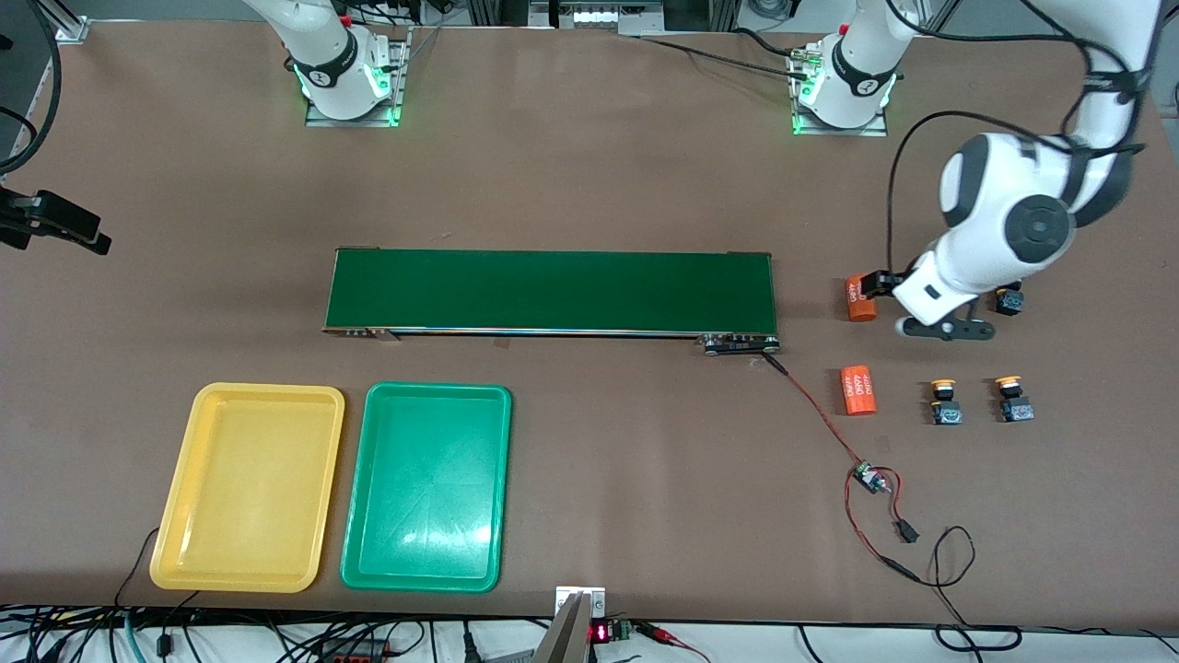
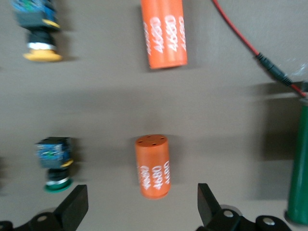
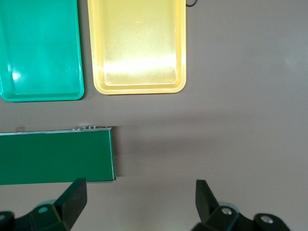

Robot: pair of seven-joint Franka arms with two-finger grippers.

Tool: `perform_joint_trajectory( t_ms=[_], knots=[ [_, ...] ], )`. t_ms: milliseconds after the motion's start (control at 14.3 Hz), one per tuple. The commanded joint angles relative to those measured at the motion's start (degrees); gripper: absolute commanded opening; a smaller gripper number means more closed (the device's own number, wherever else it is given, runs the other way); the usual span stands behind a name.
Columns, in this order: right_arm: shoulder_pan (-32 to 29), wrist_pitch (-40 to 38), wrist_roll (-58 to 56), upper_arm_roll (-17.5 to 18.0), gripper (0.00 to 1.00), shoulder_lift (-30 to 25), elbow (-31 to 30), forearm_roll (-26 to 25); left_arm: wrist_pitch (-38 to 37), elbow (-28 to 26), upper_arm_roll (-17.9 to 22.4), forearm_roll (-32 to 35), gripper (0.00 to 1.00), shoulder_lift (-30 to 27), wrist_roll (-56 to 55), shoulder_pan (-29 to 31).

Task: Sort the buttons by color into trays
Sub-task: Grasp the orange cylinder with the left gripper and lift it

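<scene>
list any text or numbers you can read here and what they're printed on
"4680", printed twice in white on the orange cylinder under the open left gripper.
"4680", three times on the second orange cylinder beside it.
Red digits on the small display at the table's edge: too small to read.
Nothing on the trays or buttons.

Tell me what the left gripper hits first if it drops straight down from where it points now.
Most likely the upright orange cylinder: in the left wrist view it stands between the open fingers of the left gripper, nearer one side. The green-capped button lies just outside one finger. How high the gripper is cannot be told.
</scene>
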Motion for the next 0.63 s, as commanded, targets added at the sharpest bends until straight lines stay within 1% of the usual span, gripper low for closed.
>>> perform_joint_trajectory(
  t_ms=[0, 420, 490, 560],
  knots=[
    [-0.8, 0.9, 0.6, 0.2, 1.0, -0.3, -0.5, 0.0, 6.7, -3.7, -0.6, 1.1, 1.0, 2.1, -1.7, 0.0],
    [-0.8, 1.4, 0.6, 0.2, 1.0, -0.1, -0.5, 0.1, 14.4, -5.6, -0.5, 1.2, 0.95, 8.3, -1.6, 0.7],
    [-0.8, 1.5, 0.6, 0.2, 1.0, -0.1, -0.5, 0.1, 16.5, -6.3, -0.5, 1.2, 0.91, 9.4, -1.6, 0.7],
    [-0.8, 1.4, 0.6, 0.2, 1.0, -0.1, -0.5, 0.1, 18.0, -6.6, -0.5, 1.2, 0.82, 10.3, -1.5, 0.7]
  ],
)
